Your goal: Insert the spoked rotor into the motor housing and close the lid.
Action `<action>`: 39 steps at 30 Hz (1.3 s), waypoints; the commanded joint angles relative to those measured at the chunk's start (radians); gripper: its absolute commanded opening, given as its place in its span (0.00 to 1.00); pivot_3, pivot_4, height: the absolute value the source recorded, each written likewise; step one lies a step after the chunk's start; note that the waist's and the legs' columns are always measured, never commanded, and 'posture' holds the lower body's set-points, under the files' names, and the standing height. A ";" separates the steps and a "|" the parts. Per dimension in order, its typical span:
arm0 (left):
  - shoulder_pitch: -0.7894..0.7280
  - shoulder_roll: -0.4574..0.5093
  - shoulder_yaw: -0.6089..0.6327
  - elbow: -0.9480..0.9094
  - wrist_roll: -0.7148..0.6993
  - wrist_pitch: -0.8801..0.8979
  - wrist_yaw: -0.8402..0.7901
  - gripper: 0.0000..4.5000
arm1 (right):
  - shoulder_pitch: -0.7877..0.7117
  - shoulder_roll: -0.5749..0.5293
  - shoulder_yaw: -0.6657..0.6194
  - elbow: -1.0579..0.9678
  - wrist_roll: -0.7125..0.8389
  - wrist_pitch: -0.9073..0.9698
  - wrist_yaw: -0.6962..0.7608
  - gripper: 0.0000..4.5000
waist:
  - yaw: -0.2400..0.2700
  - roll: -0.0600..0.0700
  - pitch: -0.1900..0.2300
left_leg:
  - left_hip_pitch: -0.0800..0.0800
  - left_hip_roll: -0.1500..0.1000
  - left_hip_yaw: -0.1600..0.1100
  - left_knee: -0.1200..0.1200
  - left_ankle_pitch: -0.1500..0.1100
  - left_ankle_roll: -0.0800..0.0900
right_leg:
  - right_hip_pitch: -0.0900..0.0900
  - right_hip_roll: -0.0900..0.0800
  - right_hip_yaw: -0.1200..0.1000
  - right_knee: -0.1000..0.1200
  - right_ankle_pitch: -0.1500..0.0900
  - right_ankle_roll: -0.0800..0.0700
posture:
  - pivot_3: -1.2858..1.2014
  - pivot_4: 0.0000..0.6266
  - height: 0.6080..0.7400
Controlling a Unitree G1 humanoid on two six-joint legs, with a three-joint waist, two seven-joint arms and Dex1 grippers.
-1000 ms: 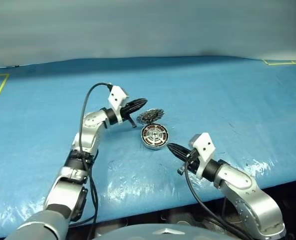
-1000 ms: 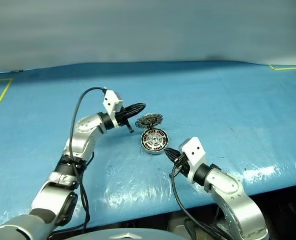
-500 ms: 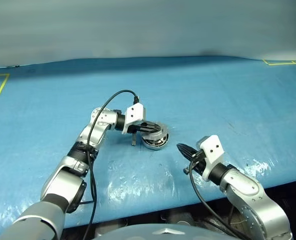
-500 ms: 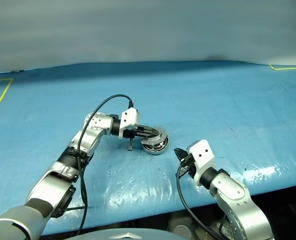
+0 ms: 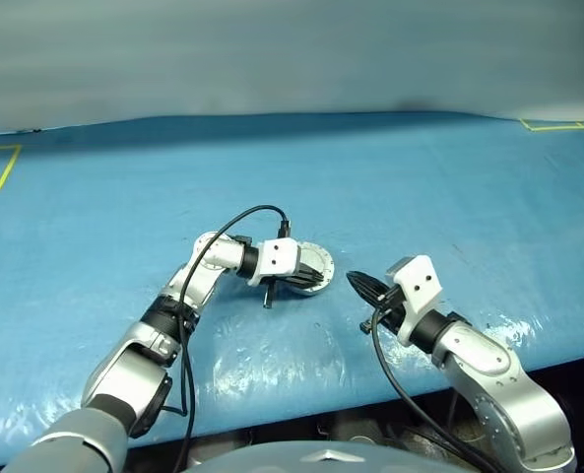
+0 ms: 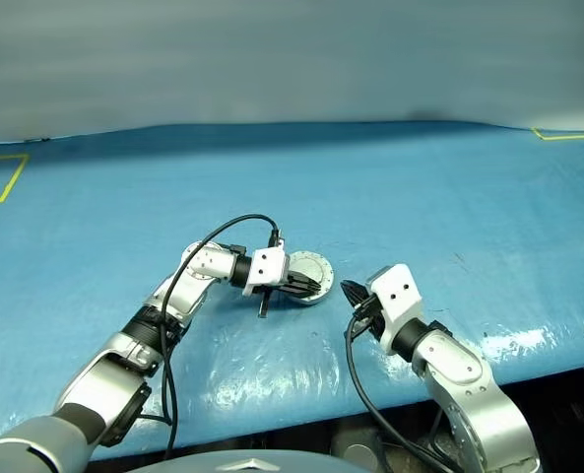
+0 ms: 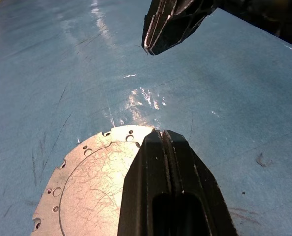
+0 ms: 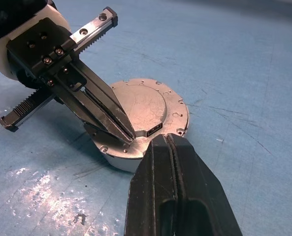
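The shut lid (image 8: pixel 145 115) hides the spoked rotor and the housing's windings.

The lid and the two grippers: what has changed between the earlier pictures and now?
The lid, standing open before, now lies shut on the motor housing. The left gripper swung over and down, pressing it closed with shut fingers. The right gripper stayed beside the housing, shut.
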 commanded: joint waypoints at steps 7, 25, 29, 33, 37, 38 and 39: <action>0.105 0.025 0.166 -0.330 -0.226 0.160 0.062 0.01 | -0.077 -0.002 0.004 0.022 0.011 -0.035 0.031 0.00 | -0.004 0.000 0.000 | -0.001 0.001 0.000 0.000 0.000 -0.001 | -0.002 0.000 0.000 0.001 0.001 0.001 | 0.52 0.24 1.00; 0.619 0.200 0.357 -0.788 -0.307 0.382 0.297 0.00 | -0.327 0.001 0.176 0.297 -0.061 -0.119 0.160 0.79 | -0.012 0.001 0.001 | -0.001 0.001 0.000 -0.001 0.003 -0.004 | -0.002 -0.001 0.000 0.000 0.000 -0.001 | 0.52 0.24 1.00; 0.690 0.208 0.344 -0.820 -0.279 0.364 0.320 0.00 | -0.365 0.004 0.211 0.370 -0.099 -0.143 0.182 1.00 | -0.014 0.002 0.001 | -0.001 0.001 0.001 -0.001 0.002 -0.004 | -0.002 -0.001 0.000 0.000 -0.001 -0.001 | 0.52 0.24 1.00; 0.732 0.204 0.330 -0.840 -0.277 0.363 0.338 0.00 | -0.401 0.021 0.218 0.440 -0.130 -0.158 0.174 1.00 | -0.015 0.002 0.001 | -0.001 0.001 0.001 -0.001 0.003 -0.005 | -0.002 -0.001 0.000 0.000 -0.001 -0.001 | 0.52 0.24 1.00; 0.771 0.211 0.312 -0.853 -0.278 0.366 0.338 0.00 | -0.423 0.016 0.251 0.494 -0.161 -0.181 0.203 1.00 | -0.016 0.002 0.001 | -0.001 0.001 0.001 -0.001 0.002 -0.005 | -0.002 -0.001 0.000 0.000 -0.001 -0.001 | 0.52 0.24 1.00; 0.772 0.211 0.310 -0.853 -0.279 0.367 0.341 0.00 | -0.423 0.015 0.256 0.497 -0.164 -0.185 0.211 1.00 | -0.017 0.002 0.001 | -0.001 0.001 0.001 -0.001 0.002 -0.005 | -0.002 -0.001 0.000 0.000 -0.001 -0.001 | 0.52 0.24 1.00; 0.772 0.211 0.309 -0.853 -0.280 0.368 0.343 0.00 | -0.422 0.015 0.258 0.497 -0.168 -0.188 0.215 1.00 | -0.017 0.002 0.001 | -0.001 0.001 0.001 -0.001 0.002 -0.005 | -0.003 -0.001 0.000 0.000 -0.001 -0.001 | 0.52 0.24 1.00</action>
